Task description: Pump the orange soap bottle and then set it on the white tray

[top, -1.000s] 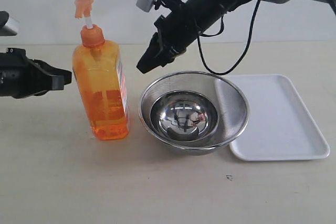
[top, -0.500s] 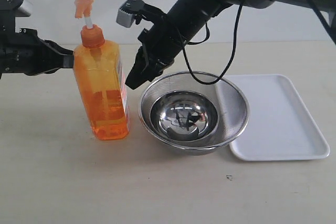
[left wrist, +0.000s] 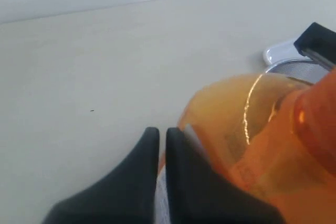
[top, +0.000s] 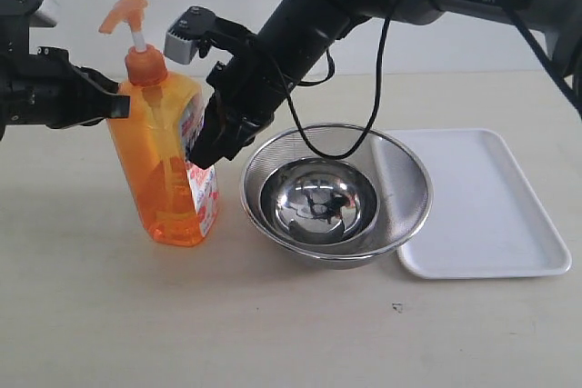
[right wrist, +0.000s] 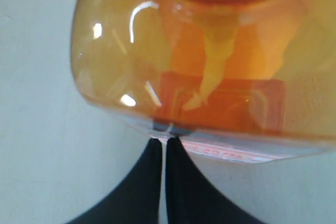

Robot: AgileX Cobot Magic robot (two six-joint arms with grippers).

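Two risks, near first. Orange soap bottle (top: 164, 170) sits tilted on counter (top: 273, 333), just left of mesh bowl (top: 400, 179), well apart from white tray (top: 491, 215); may topple or skid. Likely cause: right gripper (top: 204, 157), jaws pressed together, touches label side. Left gripper (top: 121, 108), jaws also together, sits at shoulder, pinching nothing. Hard to tell: whether base lies flat. Pump head cut off in both wrist views.

I see the tall translucent orange plastic soap bottle (top: 168, 170) on the tabletop (top: 273, 333), tipped so its top leans away from the tray. Its orange pump head is raised on a white stem. My right pincer (top: 202, 157), tips together, touches its white-and-red labelled side. The flat rectangular white plastic tray (top: 491, 215) lies well apart.
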